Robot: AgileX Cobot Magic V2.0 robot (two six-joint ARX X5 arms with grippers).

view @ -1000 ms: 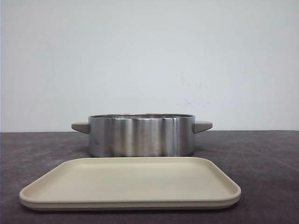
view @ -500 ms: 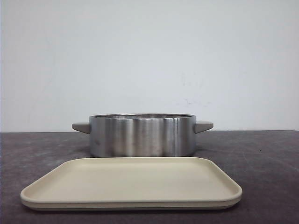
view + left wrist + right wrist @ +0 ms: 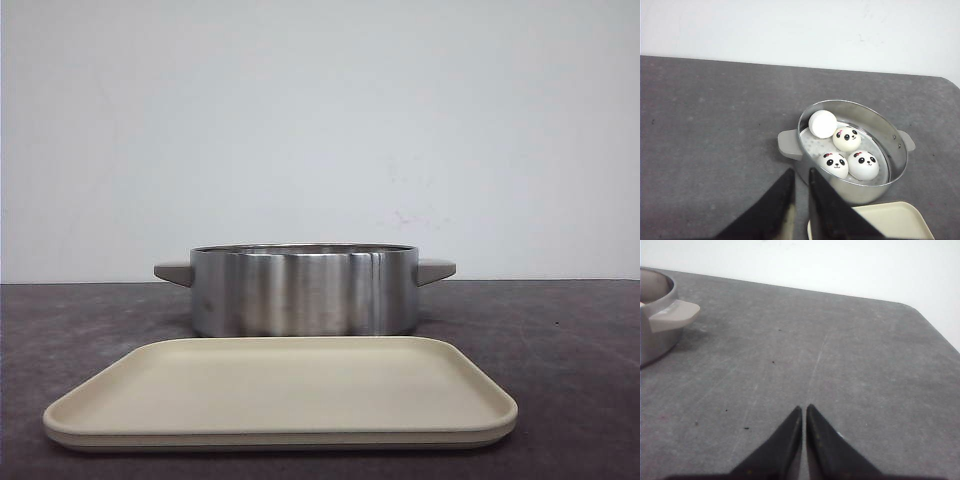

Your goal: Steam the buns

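Four buns lie inside the steel steamer pot (image 3: 867,192). Three show panda faces: one (image 3: 846,138) in the middle, two (image 3: 835,164) (image 3: 863,165) nearer my left gripper. The fourth bun (image 3: 822,123) shows only plain white. In the front view the pot (image 3: 300,290) hides the buns. My left gripper (image 3: 801,172) is empty with its fingers nearly together, held high above the table, away from the pot's wall and grey handle (image 3: 788,145). My right gripper (image 3: 804,409) is shut and empty over bare table, well away from the pot (image 3: 655,335).
A beige rectangular tray (image 3: 280,390) lies in front of the pot with nothing on it; its corner shows in the left wrist view (image 3: 890,222). The dark grey tabletop (image 3: 840,365) ends at a white wall behind.
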